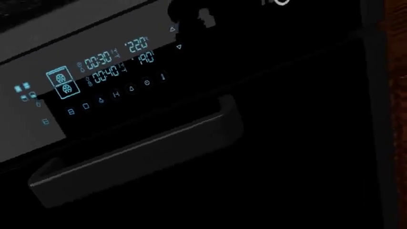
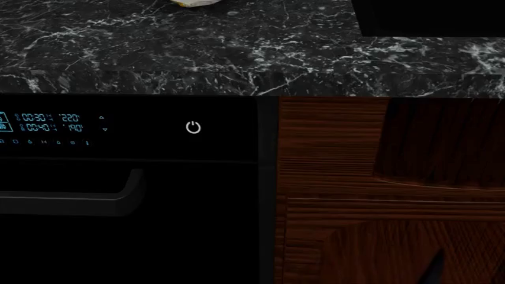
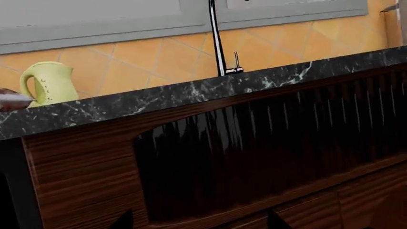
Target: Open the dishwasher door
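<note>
The glossy black dishwasher door point(image 2: 189, 219) sits shut, its dark bar handle point(image 1: 137, 152) untouched; only the right pincer is visible, so the left one's grip state is unknown.

dim renders | cyan display point(image 1: 102, 71) glows | sharp | countertop point(image 2: 236, 53) lit

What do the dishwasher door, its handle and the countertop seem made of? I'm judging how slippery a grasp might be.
The dishwasher door looks like glossy black glass or plastic, lit digits showing through. Its bar handle seems matte dark grey, perhaps coated metal, with a soft edge highlight. The countertop looks like polished black marble, white-veined.
</note>
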